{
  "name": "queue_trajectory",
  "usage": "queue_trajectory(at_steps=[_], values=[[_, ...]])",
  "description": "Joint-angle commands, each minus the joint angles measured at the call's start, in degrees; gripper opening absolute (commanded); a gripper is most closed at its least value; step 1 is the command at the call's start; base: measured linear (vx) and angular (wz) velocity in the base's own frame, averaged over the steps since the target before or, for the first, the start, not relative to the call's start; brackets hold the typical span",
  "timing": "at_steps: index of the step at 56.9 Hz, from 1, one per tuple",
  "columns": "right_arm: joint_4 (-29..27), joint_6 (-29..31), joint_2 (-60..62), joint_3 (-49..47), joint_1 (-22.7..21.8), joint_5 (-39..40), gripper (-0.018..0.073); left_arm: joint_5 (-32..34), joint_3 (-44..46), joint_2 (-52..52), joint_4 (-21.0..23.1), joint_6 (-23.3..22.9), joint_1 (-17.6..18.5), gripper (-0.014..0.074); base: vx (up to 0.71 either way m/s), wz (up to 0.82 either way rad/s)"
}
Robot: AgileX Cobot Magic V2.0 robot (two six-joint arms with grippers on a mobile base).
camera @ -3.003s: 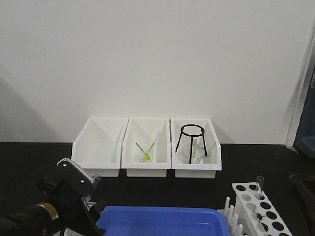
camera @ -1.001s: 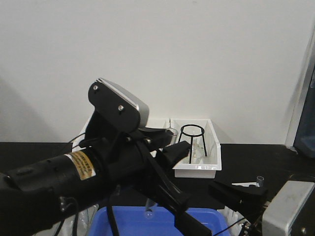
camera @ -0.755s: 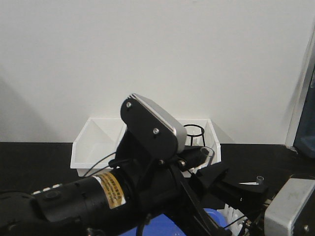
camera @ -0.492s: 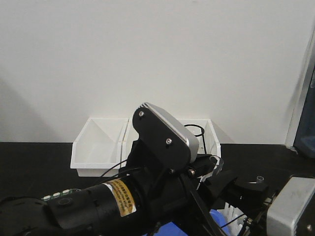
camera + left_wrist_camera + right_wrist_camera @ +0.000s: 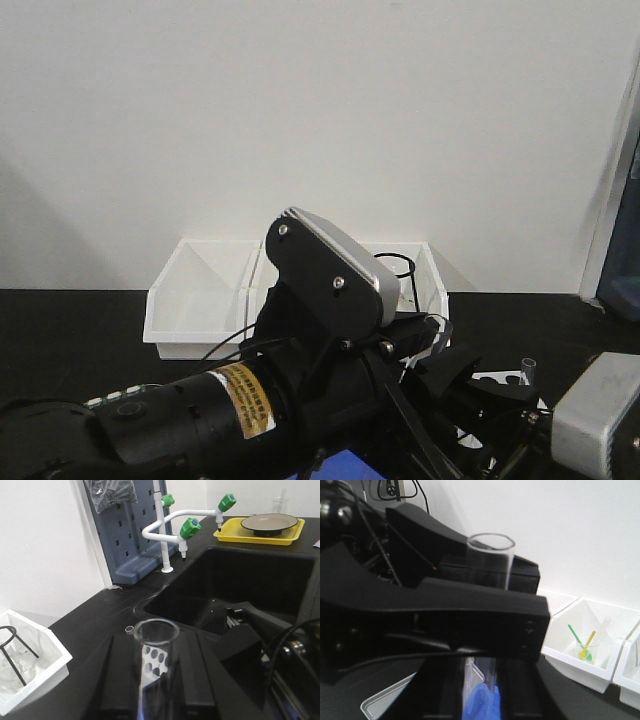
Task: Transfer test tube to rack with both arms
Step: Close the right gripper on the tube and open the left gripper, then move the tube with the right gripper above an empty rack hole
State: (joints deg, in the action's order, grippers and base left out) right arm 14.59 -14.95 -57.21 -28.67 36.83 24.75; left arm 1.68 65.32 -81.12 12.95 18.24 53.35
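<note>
The test tube (image 5: 156,645) stands upright between my left gripper's (image 5: 156,652) black jaws, which are shut on it. Its rim also shows in the front view (image 5: 437,326), beside the left gripper (image 5: 425,348). In the right wrist view the tube (image 5: 490,560) rises behind a left fingertip (image 5: 470,605) that crosses in front. My right gripper (image 5: 482,672) has a jaw on each side of the tube's lower part, shut on it. The white rack (image 5: 152,659) shows through the tube. The rack (image 5: 492,379) holds another tube (image 5: 528,368).
White bins (image 5: 200,290) line the back wall; one holds green and yellow sticks (image 5: 585,647), another a black tripod (image 5: 15,645). A blue tray (image 5: 480,700) lies below the grippers. A black sink (image 5: 250,580), green-knobbed taps (image 5: 187,527) and a yellow tray (image 5: 260,532) lie beyond the rack.
My left arm has risen from the lower left with the tube and swung right towards the rack. My right arm has come across to meet it.
</note>
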Motion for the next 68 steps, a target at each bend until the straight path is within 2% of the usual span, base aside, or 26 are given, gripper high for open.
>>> queue_trajectory(at_steps=[1,10,18,35,40,46,68], values=[[0.6,0.3,0.7,-2.1,-0.1,5.0,-0.0013,5.3,1.9,2.0,0.5,-0.6,0.2,-0.0006,0.0,0.0],[0.6,0.3,0.7,-2.1,-0.1,5.0,-0.0012,5.9,1.9,2.0,0.4,-0.6,0.2,0.0014,0.0,0.0],[0.6,0.3,0.7,-2.1,-0.1,5.0,-0.0012,5.8,1.9,2.0,0.4,-0.4,0.2,0.0095,0.0,0.0],[0.6,0.5,0.6,-2.1,-0.1,5.0,-0.0012,4.9,1.9,2.0,0.3,-0.4,0.2,0.0425,0.0,0.0],[0.6,0.5,0.6,-2.1,-0.1,4.8,-0.0012,5.7,1.9,2.2,-0.2,0.0,0.2,0.0489,0.0,0.0],[0.6,0.7,0.6,-2.1,-0.1,4.2,-0.0012,7.5,1.9,2.9,-1.6,1.4,0.2,0.0518,0.0,0.0],[0.6,4.8,-3.8,-2.0,-0.1,3.4,-0.0011,11.9,1.9,13.9,-1.5,1.7,0.2,0.0513,0.0,0.0]])
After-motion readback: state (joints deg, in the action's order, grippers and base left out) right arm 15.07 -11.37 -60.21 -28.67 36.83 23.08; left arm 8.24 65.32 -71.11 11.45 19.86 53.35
